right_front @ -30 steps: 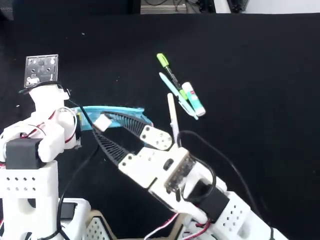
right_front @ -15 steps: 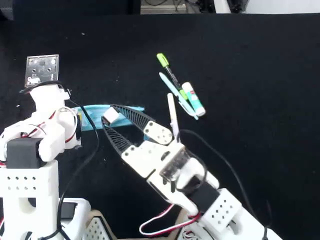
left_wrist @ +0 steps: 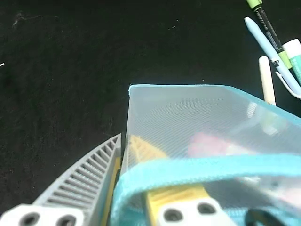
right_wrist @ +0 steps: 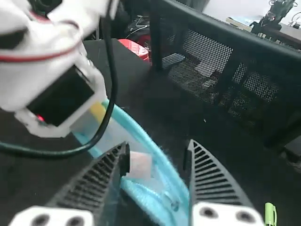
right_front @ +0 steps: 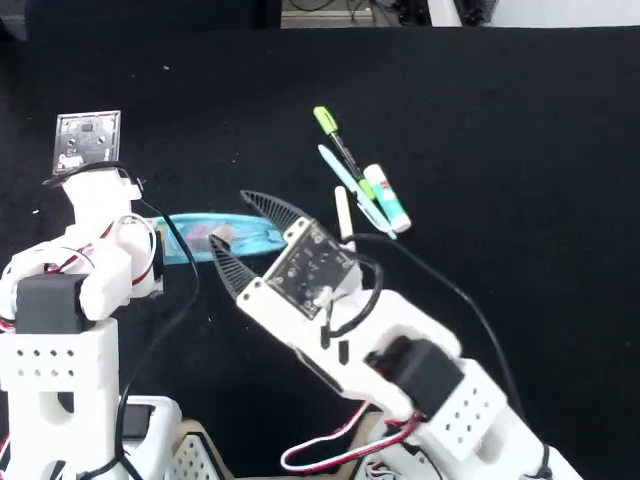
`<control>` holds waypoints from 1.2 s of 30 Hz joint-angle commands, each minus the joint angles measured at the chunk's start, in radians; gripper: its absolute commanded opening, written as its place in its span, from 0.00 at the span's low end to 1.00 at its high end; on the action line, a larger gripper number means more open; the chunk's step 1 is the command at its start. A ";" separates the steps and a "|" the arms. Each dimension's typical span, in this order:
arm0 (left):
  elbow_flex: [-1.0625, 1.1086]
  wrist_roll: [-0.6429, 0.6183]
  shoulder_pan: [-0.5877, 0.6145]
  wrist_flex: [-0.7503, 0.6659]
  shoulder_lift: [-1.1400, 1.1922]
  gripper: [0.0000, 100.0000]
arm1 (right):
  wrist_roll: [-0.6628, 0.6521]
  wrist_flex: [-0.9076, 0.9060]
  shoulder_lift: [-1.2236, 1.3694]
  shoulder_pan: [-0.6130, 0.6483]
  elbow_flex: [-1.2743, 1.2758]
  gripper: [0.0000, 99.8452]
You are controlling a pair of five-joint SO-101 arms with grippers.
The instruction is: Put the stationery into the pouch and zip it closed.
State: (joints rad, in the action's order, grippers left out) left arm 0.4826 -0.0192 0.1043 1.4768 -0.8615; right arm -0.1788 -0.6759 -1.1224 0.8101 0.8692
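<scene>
- Looking down from the high view, the right gripper [right_front: 228,230] is hanging wide open over the turquoise mesh pouch [right_front: 190,228], with one finger either side of its rim and nothing clamped between them. The white stick [right_front: 343,213], blue pen [right_front: 343,175], green highlighter [right_front: 333,133] and glue stick [right_front: 386,198] are lying loose in a bunch just past the pouch's end. Their long axes are mostly running away from the arms. The right gripper is clearly the nearer one, so the next pick is probably falling to it, stick first.
- Turning to the left wrist view, the left gripper [left_wrist: 126,141] is pinching the pouch [left_wrist: 188,113] wall by the mouth, grey finger outside and yellow jaw inside. A pink item [left_wrist: 211,143] is showing through the mesh.
- Turning to the right wrist view, the right gripper [right_wrist: 158,143] is spreading its fingers across the pouch [right_wrist: 162,176] rim. A small white block [right_wrist: 139,165] is sitting just beside one finger, and I cannot tell whether it is inside the pouch.
</scene>
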 commanded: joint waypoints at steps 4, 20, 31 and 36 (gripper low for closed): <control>0.030 -0.008 0.004 -0.003 0.008 0.03 | -0.002 -0.206 -0.002 -0.025 -0.252 0.19; 0.030 -0.008 0.004 -0.003 0.008 0.03 | 0.118 -0.390 0.209 -0.638 -0.312 0.19; 0.030 -0.008 0.008 -0.003 0.008 0.03 | 0.189 -0.097 0.763 -0.667 -0.186 0.19; 0.030 -0.008 0.008 -0.003 0.008 0.03 | 0.189 -0.103 1.018 -0.632 -0.289 0.19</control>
State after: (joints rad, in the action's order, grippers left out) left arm 0.4856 -0.0192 0.1043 1.4768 -0.8615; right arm 0.0023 -0.8063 -0.2156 0.1519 0.6667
